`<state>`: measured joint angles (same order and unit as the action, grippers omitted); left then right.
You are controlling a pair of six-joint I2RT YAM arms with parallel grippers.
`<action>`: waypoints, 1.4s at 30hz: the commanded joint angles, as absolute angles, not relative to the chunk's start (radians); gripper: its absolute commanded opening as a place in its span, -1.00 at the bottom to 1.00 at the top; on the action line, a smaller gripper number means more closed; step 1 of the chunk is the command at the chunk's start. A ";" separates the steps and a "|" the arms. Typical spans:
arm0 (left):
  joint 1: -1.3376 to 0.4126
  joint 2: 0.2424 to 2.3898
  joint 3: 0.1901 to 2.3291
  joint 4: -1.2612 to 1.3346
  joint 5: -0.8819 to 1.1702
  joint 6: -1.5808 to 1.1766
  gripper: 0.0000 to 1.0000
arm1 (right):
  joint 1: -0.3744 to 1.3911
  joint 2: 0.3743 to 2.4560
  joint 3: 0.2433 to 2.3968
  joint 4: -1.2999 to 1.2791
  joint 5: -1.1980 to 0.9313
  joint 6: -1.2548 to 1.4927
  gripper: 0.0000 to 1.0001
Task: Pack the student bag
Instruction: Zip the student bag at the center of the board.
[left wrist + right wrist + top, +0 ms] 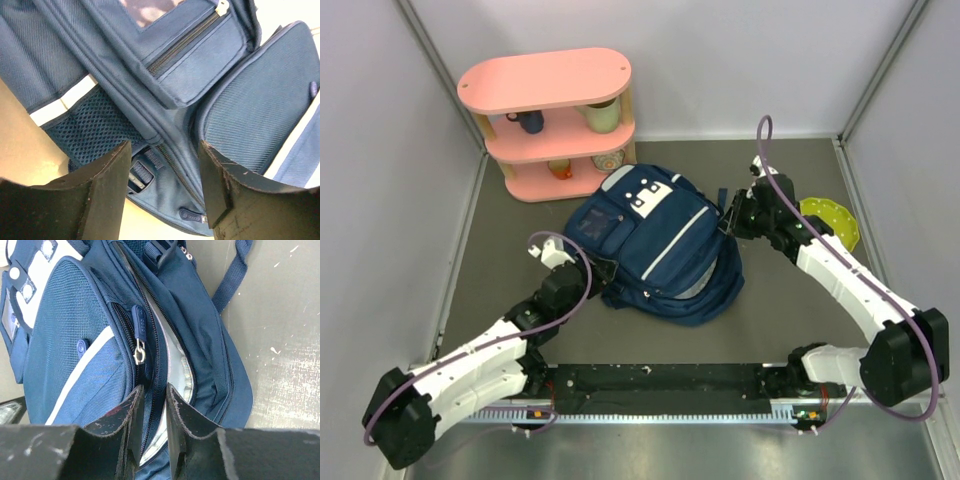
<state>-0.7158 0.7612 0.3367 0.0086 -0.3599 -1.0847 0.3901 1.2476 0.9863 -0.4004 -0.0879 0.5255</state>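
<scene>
The student bag (pixel 655 245), navy with white patches and stripes, lies flat in the middle of the table. My left gripper (pixel 603 272) is at its lower left edge. In the left wrist view the gripper (pixel 165 172) is open, with the bag's (pixel 235 110) zip and a strap buckle between the fingers. My right gripper (pixel 725 222) is at the bag's right edge. In the right wrist view the gripper (pixel 155 392) is closed to a narrow gap on the bag's (pixel 75 340) zip edge, beside a metal zip pull (pixel 139 354). The pale lining (pixel 176 365) shows in the part-open main pocket.
A pink three-tier shelf (pixel 555 120) with cups and bowls stands at the back left. A yellow-green plate (pixel 832 222) lies at the right, behind my right arm. Grey walls close in the table on three sides. A black rail (pixel 660 385) runs along the near edge.
</scene>
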 commanded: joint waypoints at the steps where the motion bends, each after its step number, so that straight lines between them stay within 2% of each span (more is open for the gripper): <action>1: -0.698 0.827 0.299 0.181 -0.311 -1.175 0.19 | 0.394 1.190 0.991 -0.319 -0.146 0.548 -0.53; 4: -0.693 0.838 0.232 0.285 -0.307 -1.233 0.09 | 0.393 1.180 0.989 -0.319 -0.153 0.554 -0.53; 10: -0.684 0.874 0.245 0.305 -0.302 -1.253 -0.09 | 0.394 1.164 0.973 -0.319 -0.161 0.558 -0.52; 11: -0.684 0.890 0.244 0.317 -0.301 -1.255 -0.09 | 0.394 1.164 0.973 -0.319 -0.161 0.558 -0.52; 15: -0.684 0.933 0.271 0.359 -0.279 -1.243 0.16 | 0.393 1.167 0.968 -0.319 -0.170 0.564 -0.52; 18: -0.684 0.972 0.305 0.379 -0.244 -1.232 0.14 | 0.394 1.170 0.965 -0.318 -0.173 0.565 -0.51; 19: -0.684 0.983 0.319 0.383 -0.226 -1.232 -0.02 | 0.393 1.170 0.963 -0.318 -0.173 0.565 -0.51; 21: -0.684 1.009 0.328 0.393 -0.210 -1.238 -0.21 | 0.393 1.175 0.962 -0.316 -0.173 0.563 -0.51; 22: -0.684 1.014 0.331 0.397 -0.203 -1.242 -0.42 | 0.394 1.175 0.962 -0.318 -0.175 0.560 -0.50; 24: -0.684 1.022 0.333 0.399 -0.180 -1.247 -0.69 | 0.394 1.175 0.960 -0.321 -0.176 0.551 -0.47; 25: -0.683 1.022 0.340 0.394 -0.175 -1.249 -1.00 | 0.394 1.174 0.963 -0.327 -0.172 0.540 -0.45; 26: -0.683 1.017 0.344 0.385 -0.167 -1.249 -1.00 | 0.393 1.167 0.965 -0.348 -0.163 0.532 -0.40; 29: -0.684 0.993 0.363 0.344 -0.155 -1.253 -1.00 | 0.388 1.134 0.999 -0.457 -0.037 0.462 0.09; 30: -0.684 0.983 0.371 0.330 -0.153 -1.255 -1.00 | 0.373 1.102 1.021 -0.494 0.059 0.428 0.45; 33: -0.686 0.951 0.382 0.299 -0.153 -1.258 -1.00 | 0.357 1.031 1.064 -0.595 0.222 0.365 0.64; 35: -0.684 0.933 0.393 0.258 -0.155 -1.261 -1.00 | 0.359 0.932 1.071 -0.620 0.247 0.336 0.67; 38: -0.687 0.908 0.410 0.210 -0.156 -1.276 -1.00 | 0.357 0.778 1.048 -0.629 0.080 0.386 0.58; 39: -0.689 0.905 0.417 0.200 -0.161 -1.284 -1.00 | 0.359 0.744 1.008 -0.600 -0.064 0.408 0.45; 42: -0.690 0.900 0.434 0.173 -0.163 -1.289 -1.00 | 0.412 0.634 0.898 -0.554 -0.228 0.535 0.21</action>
<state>-0.6762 0.9367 0.3634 0.1612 -0.2100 -1.2694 0.3687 0.7410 0.9920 -0.5877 0.0170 0.4179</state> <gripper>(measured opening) 0.063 0.675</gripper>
